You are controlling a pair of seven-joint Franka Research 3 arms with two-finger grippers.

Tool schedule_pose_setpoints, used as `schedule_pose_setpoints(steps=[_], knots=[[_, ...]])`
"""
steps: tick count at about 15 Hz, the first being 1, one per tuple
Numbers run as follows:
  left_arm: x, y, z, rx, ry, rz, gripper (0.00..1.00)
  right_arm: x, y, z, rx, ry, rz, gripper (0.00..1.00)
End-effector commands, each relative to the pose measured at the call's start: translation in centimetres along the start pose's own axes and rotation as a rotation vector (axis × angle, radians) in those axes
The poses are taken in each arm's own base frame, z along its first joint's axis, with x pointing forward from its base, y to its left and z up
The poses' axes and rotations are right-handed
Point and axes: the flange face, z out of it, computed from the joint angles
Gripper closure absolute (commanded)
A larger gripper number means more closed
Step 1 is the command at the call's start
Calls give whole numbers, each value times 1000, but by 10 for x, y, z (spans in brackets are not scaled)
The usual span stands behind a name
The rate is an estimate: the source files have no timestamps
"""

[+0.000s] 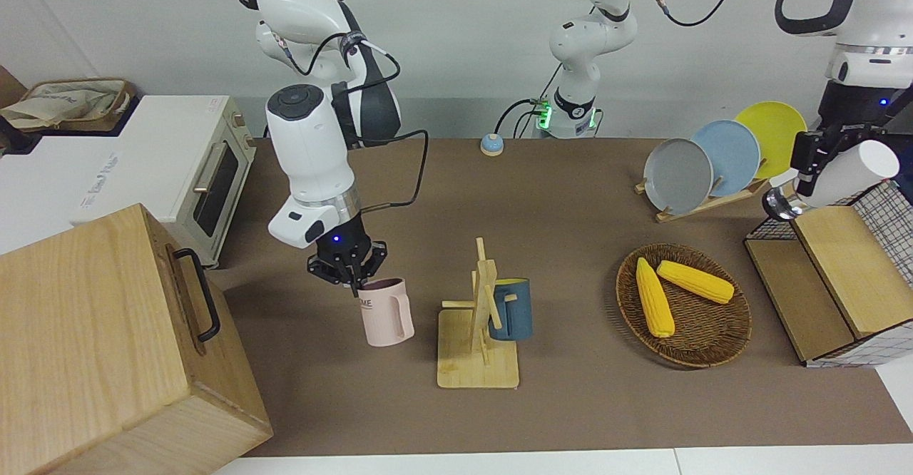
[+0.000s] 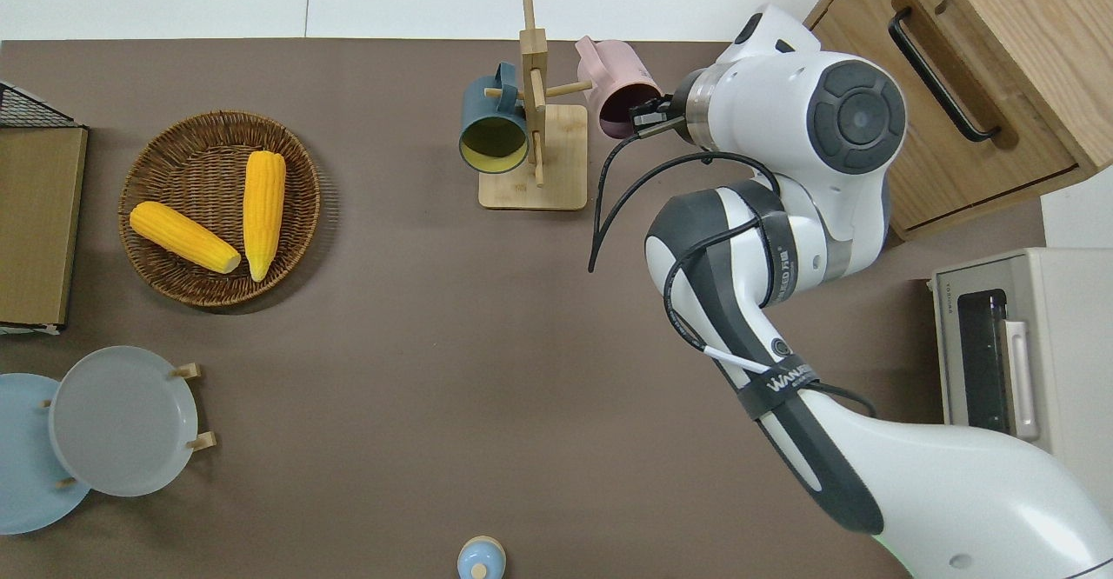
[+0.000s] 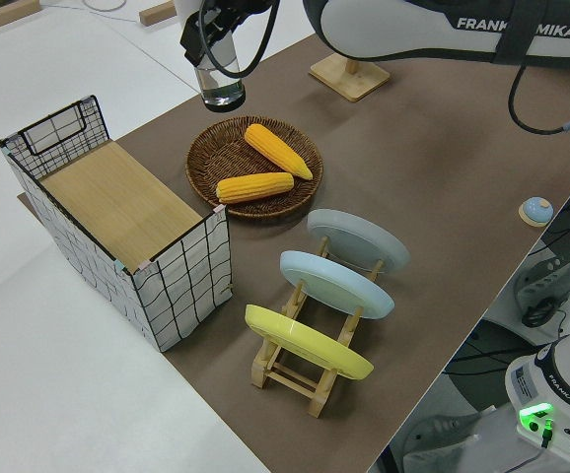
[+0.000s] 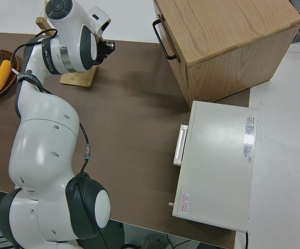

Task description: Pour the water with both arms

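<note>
A pink mug hangs slightly tilted in the air beside the wooden mug rack, toward the right arm's end of the table. My right gripper comes down from above and is shut on the mug's rim. The mug's base is clear of the table. My left gripper is up in the air at the left arm's end, by the wire basket. It is shut on a tilted white bottle, whose clear lower end shows in the left side view. The overhead view does not reach this gripper.
The mug rack carries a dark blue mug. A wicker basket holds two corn cobs. A plate rack with three plates and a wire basket stand toward the left arm's end. A wooden box and toaster oven are at the right arm's end.
</note>
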Motion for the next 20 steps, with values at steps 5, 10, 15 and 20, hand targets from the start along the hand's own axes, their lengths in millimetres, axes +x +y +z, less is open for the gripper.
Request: schedule_pose_setpoints(steps=[5,10,15,20], knots=[[-140,105,-13,-22,-93,52,1000,-59,-19,7,11,-397,70,1000],[-207,140,-10,-92,-129,121,1000,-82,-139,21,131,-476,263,1000],[-254,129,3,-158,-161,191,1000,-101,-230,49,167,-508,440,1000],[-258,132,8,-158,-176,197,1000,-101,-276,64,248,-529,534,1000]])
